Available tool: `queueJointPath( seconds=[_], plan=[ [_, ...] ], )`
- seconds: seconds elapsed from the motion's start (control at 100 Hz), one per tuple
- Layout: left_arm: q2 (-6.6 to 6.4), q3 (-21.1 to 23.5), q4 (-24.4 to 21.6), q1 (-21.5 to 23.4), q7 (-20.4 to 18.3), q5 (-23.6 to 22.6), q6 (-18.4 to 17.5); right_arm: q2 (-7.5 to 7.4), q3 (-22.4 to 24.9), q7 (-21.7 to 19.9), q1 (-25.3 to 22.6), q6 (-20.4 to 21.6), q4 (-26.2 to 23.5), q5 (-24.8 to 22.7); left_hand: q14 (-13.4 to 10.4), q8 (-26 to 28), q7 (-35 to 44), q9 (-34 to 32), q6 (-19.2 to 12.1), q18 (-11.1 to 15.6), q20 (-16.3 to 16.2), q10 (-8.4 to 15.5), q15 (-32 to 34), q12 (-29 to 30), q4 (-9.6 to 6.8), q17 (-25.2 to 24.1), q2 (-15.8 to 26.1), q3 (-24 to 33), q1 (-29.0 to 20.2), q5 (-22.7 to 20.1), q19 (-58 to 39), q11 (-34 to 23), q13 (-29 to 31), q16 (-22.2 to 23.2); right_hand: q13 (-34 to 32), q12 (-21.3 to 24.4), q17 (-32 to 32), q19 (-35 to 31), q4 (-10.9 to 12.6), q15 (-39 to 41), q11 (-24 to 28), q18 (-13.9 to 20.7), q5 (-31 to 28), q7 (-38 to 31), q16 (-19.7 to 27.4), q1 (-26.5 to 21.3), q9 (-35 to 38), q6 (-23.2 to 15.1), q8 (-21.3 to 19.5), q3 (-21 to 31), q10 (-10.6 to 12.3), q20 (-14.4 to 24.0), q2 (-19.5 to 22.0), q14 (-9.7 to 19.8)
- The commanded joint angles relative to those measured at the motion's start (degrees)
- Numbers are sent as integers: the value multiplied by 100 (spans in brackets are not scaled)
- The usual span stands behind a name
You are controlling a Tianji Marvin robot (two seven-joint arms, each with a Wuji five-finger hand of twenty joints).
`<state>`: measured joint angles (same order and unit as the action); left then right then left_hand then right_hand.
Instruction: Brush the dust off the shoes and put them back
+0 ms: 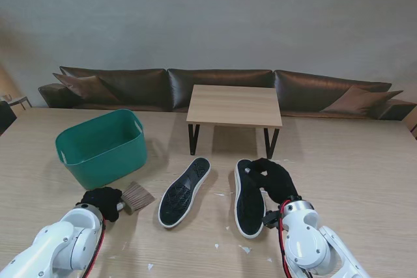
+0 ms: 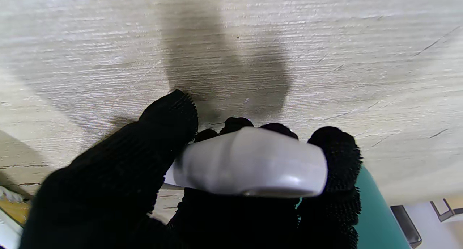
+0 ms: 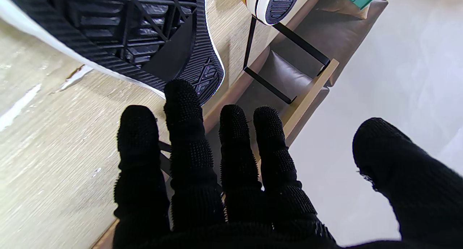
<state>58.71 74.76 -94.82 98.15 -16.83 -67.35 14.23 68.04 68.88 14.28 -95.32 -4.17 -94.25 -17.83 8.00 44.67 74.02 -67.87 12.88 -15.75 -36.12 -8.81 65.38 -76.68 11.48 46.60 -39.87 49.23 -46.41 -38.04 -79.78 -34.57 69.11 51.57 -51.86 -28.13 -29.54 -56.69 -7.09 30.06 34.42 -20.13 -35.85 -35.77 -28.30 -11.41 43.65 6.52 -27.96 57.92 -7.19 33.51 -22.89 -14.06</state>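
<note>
- Pale wood-grain desk (image 1: 365, 180) fills the stand view; behind it stand a small wooden side table (image 1: 234, 105) on black legs and a long brown leather sofa (image 1: 215, 86) against a grey wall.
- Two shoes lie sole-up on the desk, near the middle, side by side and apart. The left shoe (image 1: 184, 192) is tilted, its heel pointing away to the right; its black tread with a white rim is plain to see.
- The right shoe (image 1: 248, 198) lies straighter. Its far end is partly covered by the right robot hand (image 1: 273, 180), which wears a black knitted glove.
- In the right wrist view that robot hand (image 3: 224, 176) is spread, fingers apart and holding nothing; one fingertip sits at the edge of the ribbed black sole (image 3: 144, 42). Whether it actually touches I cannot tell.
- The left robot hand (image 1: 101, 201), also gloved in black, is closed around a brush (image 1: 137, 196) with tan bristles fanning out toward the left shoe.
- In the left wrist view the fingers (image 2: 336, 151) wrap a smooth, rounded grey handle (image 2: 249, 162); the bristles are hidden there.
- A green plastic basket (image 1: 101, 148) with rounded corners and handle slots stands on the desk, beyond the left robot hand.
- Small white specks dot the desk nearer to me; they are too small to identify.
</note>
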Motion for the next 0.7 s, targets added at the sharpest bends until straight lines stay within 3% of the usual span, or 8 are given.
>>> queueJointPath(
  seconds=[0.0, 0.2, 0.3, 0.43, 0.6, 0.69],
  plan=[
    [3, -13, 90, 51, -79, -4, -70, 31, -22, -68, -11, 16, 4, 0, -828, -181, 474, -197, -384, -108, 56, 37, 707, 146, 76, 195, -311, 23, -551, -518, 104, -50, 363, -47, -47, 89, 1072, 77, 107, 73, 66, -112, 252, -75, -44, -38, -109, 47, 120, -34, -65, 91, 238, -15],
    [11, 110, 87, 126, 176, -133, -329, 24, -29, -76, 6, 25, 33, -43, -483, -444, 274, -398, -710, -44, 133, 148, -163, 613, 278, 298, -637, 89, -487, -833, 280, 499, 352, -730, -45, 91, 1075, 77, 106, 76, 67, -105, 256, -75, -44, -3, -110, 48, 127, -51, -64, 93, 247, -5],
    [10, 152, 53, 157, 168, -224, -339, 23, -34, -82, 9, 31, 39, -38, -175, -188, -9, -358, -622, -64, 107, 57, -603, 716, 201, 162, -457, -79, -559, -727, 402, 822, 341, -927, -44, 93, 1078, 79, 109, 77, 64, -114, 249, -78, -44, 9, -116, 44, 129, -54, -71, 94, 236, -9],
    [5, 183, -3, 187, 87, -304, -360, 22, -40, -86, 15, 32, 50, -43, 12, -90, -255, -326, -487, -136, 53, -96, -805, 1009, 145, 58, -245, -128, -518, -610, 361, 1052, 316, -941, -39, 93, 1080, 80, 110, 76, 66, -108, 257, -76, -43, 17, -108, 44, 132, -59, -65, 95, 232, -20],
    [-11, 192, -80, 195, -177, -295, -402, 10, -45, -126, 22, 41, 62, -65, 236, -668, -1536, -123, -382, -244, -202, -185, -913, 1373, 1, -361, 862, -350, -546, -609, 0, 807, 283, -606, -40, 94, 1075, 78, 110, 77, 64, -107, 274, -68, -43, 31, -116, 47, 137, -71, -65, 98, 230, -14],
    [-23, 196, -134, 193, -398, -235, -396, 8, -48, -137, 24, 51, 68, -60, 300, -606, -1840, 31, -318, -208, -449, -48, -606, 1478, 25, -701, 1581, -1129, -896, -477, -302, 252, 248, -85, -39, 95, 1075, 78, 111, 78, 62, -106, 274, -69, -43, 38, -118, 48, 138, -75, -70, 98, 228, -12]
  ],
)
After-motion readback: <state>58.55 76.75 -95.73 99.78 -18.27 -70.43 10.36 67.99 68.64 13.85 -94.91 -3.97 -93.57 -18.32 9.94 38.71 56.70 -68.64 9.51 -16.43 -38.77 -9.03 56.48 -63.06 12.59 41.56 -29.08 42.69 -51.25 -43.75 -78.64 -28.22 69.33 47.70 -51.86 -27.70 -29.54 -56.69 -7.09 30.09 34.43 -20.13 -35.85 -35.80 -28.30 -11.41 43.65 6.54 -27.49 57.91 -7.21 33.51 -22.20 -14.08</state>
